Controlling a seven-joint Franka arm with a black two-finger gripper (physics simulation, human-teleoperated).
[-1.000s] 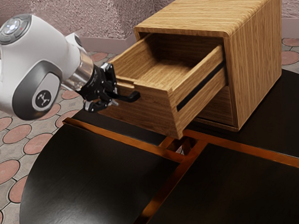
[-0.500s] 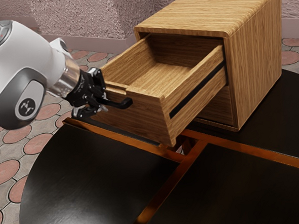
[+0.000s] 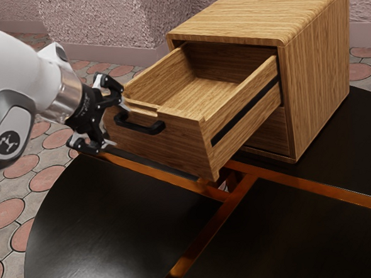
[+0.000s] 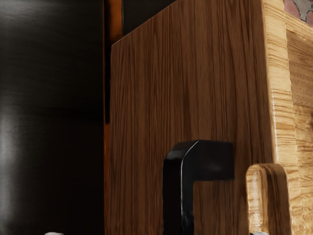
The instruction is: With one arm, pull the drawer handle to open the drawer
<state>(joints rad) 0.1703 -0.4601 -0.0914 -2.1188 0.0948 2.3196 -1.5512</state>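
Observation:
A wooden cabinet (image 3: 307, 68) stands on the black table (image 3: 115, 231). Its upper drawer (image 3: 190, 107) is pulled far out toward the exterior view's left, and its inside is bare. A black bar handle (image 3: 139, 124) sits on the drawer front. My gripper (image 3: 108, 117) hovers just left of that handle, open, with its fingers spread above and below the handle's level and touching nothing. In the wrist view the drawer front (image 4: 186, 88) stands close ahead, with one end of the handle (image 4: 195, 169) just in front of my hand.
The table has copper-coloured inlay strips (image 3: 208, 207) crossing under the drawer. A tiled floor (image 3: 12, 181) lies beyond the table's left edge and a rough pink wall (image 3: 115, 17) stands behind. A lower drawer (image 3: 270, 137) stays shut in the cabinet.
My gripper pulled the drawer further out to the left, then let go of the handle, opened, and backed away to the left.

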